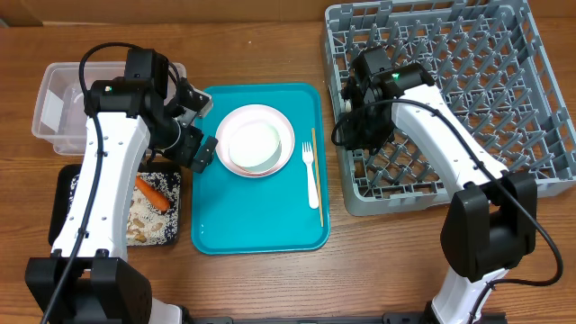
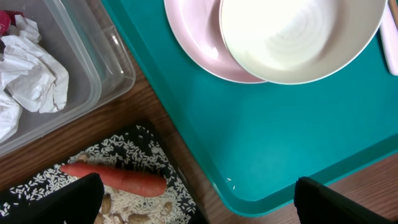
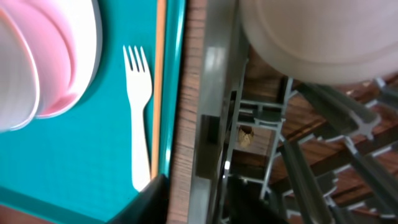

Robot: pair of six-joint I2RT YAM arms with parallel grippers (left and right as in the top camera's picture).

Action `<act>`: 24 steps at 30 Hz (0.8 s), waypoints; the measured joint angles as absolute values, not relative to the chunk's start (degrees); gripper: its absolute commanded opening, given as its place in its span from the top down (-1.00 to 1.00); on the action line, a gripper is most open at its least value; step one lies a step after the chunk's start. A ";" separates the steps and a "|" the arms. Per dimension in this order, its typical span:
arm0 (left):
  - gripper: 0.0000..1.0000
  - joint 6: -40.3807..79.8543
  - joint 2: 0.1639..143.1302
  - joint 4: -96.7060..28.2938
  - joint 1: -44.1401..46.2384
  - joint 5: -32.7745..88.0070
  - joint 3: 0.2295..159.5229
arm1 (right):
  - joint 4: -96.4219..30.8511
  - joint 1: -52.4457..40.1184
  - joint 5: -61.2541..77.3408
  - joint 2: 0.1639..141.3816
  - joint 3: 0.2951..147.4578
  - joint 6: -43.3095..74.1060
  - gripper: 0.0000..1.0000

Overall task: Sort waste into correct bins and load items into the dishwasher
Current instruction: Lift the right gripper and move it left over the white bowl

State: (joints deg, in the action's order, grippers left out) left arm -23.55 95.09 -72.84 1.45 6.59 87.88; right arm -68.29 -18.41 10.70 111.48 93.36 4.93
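A pale-pink plate (image 1: 232, 151) with a white bowl (image 1: 256, 142) on it sits on the teal tray (image 1: 261, 225). A white fork (image 1: 311, 175) and a wooden stick (image 1: 317, 180) lie beside them. My left gripper (image 1: 202, 129) hangs open over the tray's left edge with nothing between its fingers. Below it the carrot (image 2: 118, 177) lies on rice in the black tray (image 1: 67, 193). Napkins (image 2: 31, 68) and a red wrapper (image 2: 5, 22) are in the clear tub (image 1: 54, 108). My right gripper (image 1: 348, 103) straddles the grey rack's (image 1: 468, 81) left wall, narrowly open, below a pale bowl (image 3: 317, 37) in the rack.
The teal tray lies between the black tray and the rack, with a strip of bare wood (image 3: 186, 124) between its right rim and the rack wall. The rack's upright pegs (image 1: 450, 54) fill its floor. A crumb (image 3: 246, 135) lies under the rack.
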 measured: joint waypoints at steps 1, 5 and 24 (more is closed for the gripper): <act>-1.00 -23.55 95.09 -72.84 1.45 6.59 87.88 | -68.20 -18.41 10.55 111.48 93.36 5.19 0.67; -1.00 -23.55 95.09 -72.84 1.45 6.59 87.88 | -67.70 -18.41 10.26 111.48 93.36 5.93 0.74; -1.00 -23.55 95.09 -72.82 1.45 6.59 87.88 | -65.43 -18.90 10.04 111.48 93.36 11.35 0.29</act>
State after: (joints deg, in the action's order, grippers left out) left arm -23.55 95.09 -72.82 1.45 6.59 87.88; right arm -65.43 -18.90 10.04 111.48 93.36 11.35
